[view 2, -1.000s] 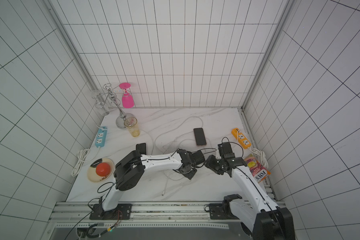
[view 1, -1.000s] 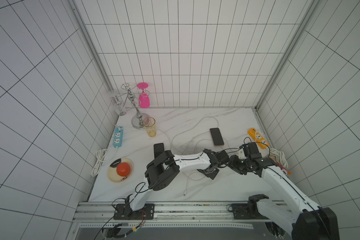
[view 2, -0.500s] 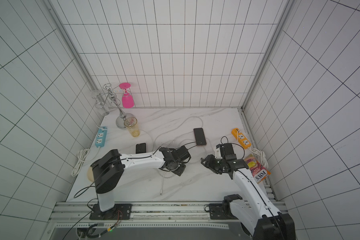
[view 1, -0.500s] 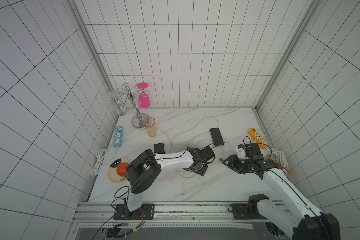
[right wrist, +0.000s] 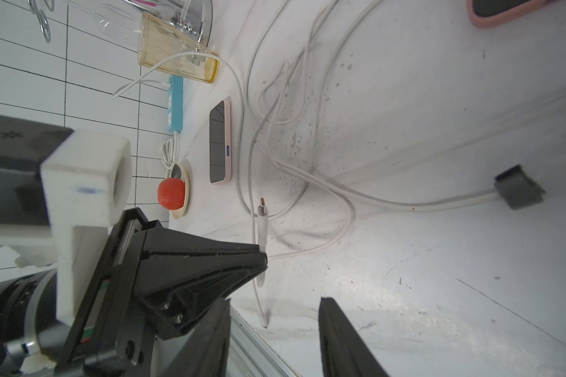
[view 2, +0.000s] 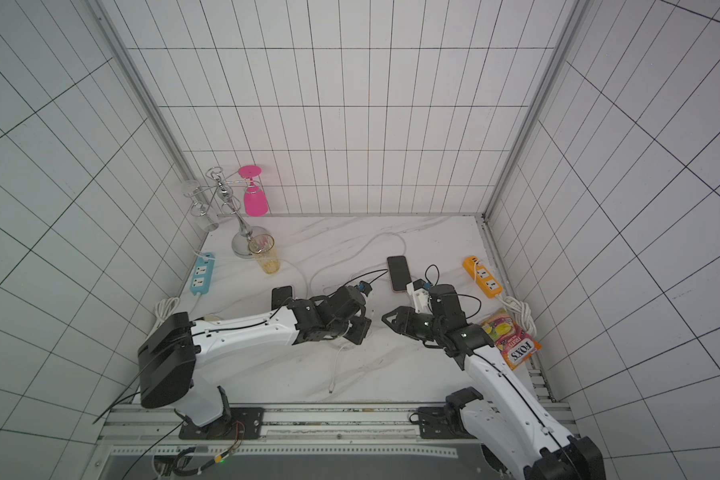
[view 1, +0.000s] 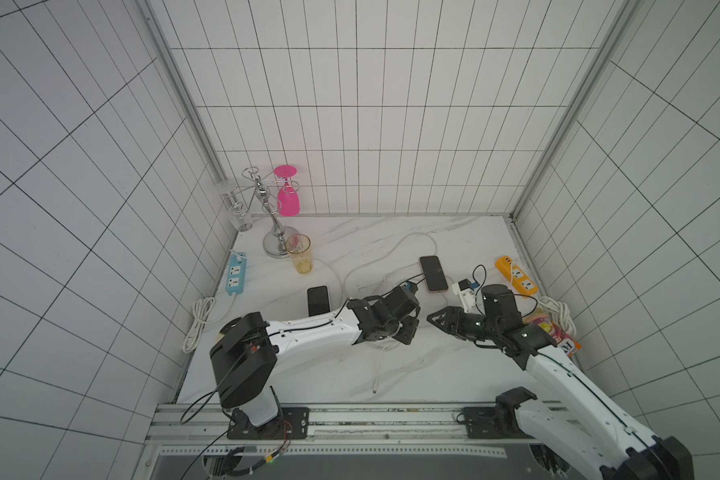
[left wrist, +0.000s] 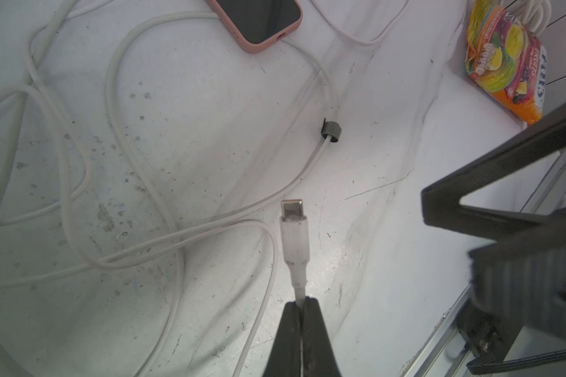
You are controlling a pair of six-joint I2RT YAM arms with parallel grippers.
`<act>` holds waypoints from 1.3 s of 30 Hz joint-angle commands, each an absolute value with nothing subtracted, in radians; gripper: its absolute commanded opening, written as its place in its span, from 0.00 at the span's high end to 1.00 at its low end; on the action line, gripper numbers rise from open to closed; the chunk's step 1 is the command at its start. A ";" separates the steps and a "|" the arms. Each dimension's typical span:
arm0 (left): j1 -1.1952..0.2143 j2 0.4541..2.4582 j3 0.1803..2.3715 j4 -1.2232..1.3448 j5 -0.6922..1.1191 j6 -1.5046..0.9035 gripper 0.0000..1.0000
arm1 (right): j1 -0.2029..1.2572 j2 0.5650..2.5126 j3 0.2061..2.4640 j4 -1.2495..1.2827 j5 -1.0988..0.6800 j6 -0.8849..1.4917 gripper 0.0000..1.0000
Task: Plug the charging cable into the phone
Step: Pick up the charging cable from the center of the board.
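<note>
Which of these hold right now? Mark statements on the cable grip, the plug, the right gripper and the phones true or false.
1. The left gripper is shut on the charging cable just behind its plug. True.
2. The plug is seated in the pink-cased phone. False: in the left wrist view the plug hangs free, apart from that phone, and nothing is plugged into the phone's visible end.
3. The right gripper is open and holds nothing. True.
4. Only one phone is in the scene. False: a second phone lies apart from the pink-cased one.
</note>
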State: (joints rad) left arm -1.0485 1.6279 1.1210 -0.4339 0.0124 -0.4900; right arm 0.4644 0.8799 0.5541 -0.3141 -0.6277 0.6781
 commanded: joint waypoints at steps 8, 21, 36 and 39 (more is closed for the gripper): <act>-1.052 1.555 1.063 -0.310 0.066 -0.502 1.00 | 0.531 0.959 0.579 -0.211 -0.588 0.703 0.56; -1.052 1.549 1.062 -0.298 0.075 -0.510 1.00 | 0.549 1.037 0.609 -0.150 -0.591 0.722 0.62; -1.055 1.542 1.088 -0.285 0.095 -0.529 1.00 | 0.580 1.024 0.610 -0.121 -0.611 0.736 1.00; -1.055 1.511 1.069 -0.292 0.091 -0.523 0.69 | 0.577 1.000 0.647 -0.159 -0.613 0.692 1.00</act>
